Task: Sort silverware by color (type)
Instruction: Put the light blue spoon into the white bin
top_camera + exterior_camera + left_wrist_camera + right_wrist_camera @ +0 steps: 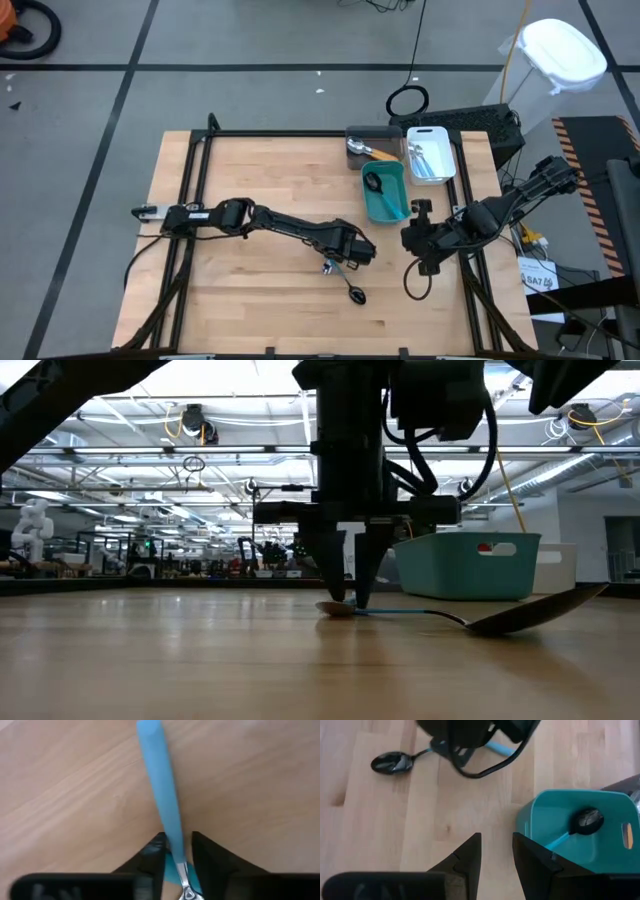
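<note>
A light-blue-handled utensil (159,785) with a silver head (328,268) lies flat on the wooden table near its middle. My left gripper (348,250) points straight down over it, closing on the handle. A black spoon (355,293) lies just nearer the front edge. My right gripper (421,207) hovers open and holding nothing beside the teal bin (366,195), above the table. One black spoon (587,820) lies in the teal bin. My left gripper is closing its two fingers on the light-blue handle (175,845), at the end next to the silver neck (185,880). The fingers come from above, pointing down, and lie across the handle. The utensil lies flat on the table, its free end pointing away from the fingers.
At the back right stand a gray bin (352,135) with an orange-handled utensil (380,154) and a white bin (448,150) with light-blue utensils. The teal bin stands just in front of them. Black frame rails (190,190) run along the table's sides. Bare wood lies to the left.
</note>
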Robot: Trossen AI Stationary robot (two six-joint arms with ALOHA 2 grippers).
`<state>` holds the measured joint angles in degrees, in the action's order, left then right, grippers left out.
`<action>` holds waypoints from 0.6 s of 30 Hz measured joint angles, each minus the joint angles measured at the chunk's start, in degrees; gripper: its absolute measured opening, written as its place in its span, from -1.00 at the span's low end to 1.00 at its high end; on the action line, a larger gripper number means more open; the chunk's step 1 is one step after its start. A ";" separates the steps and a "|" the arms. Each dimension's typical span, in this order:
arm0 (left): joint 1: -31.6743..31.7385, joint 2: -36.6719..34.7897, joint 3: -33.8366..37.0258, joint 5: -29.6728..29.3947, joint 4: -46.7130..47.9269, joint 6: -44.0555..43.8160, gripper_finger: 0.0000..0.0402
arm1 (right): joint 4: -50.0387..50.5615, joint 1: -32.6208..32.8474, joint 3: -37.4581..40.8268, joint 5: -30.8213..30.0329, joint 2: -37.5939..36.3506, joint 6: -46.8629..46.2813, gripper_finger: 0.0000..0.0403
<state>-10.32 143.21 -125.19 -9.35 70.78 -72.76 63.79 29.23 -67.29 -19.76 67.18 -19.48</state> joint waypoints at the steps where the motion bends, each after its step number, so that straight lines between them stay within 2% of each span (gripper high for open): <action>1: -0.14 0.02 0.00 -0.34 -0.20 1.20 -0.59 | -0.17 -0.01 0.00 -0.30 0.00 -0.72 -0.47; 7: -0.42 0.07 0.00 -1.22 -0.35 6.64 -0.93 | -1.55 -0.02 0.00 -1.52 0.00 -5.92 -0.47; 13: -0.88 0.14 -2.24 -0.94 4.87 11.50 -0.93 | -2.52 0.00 0.00 -1.18 0.00 -16.43 -0.47; 18: -1.94 0.16 -8.39 -1.89 9.22 17.16 -0.93 | -2.36 0.00 0.01 -1.02 0.00 -24.90 -0.47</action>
<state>-12.26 143.37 -133.57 -11.24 80.00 -55.60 61.43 29.23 -67.28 -20.78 67.18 -44.38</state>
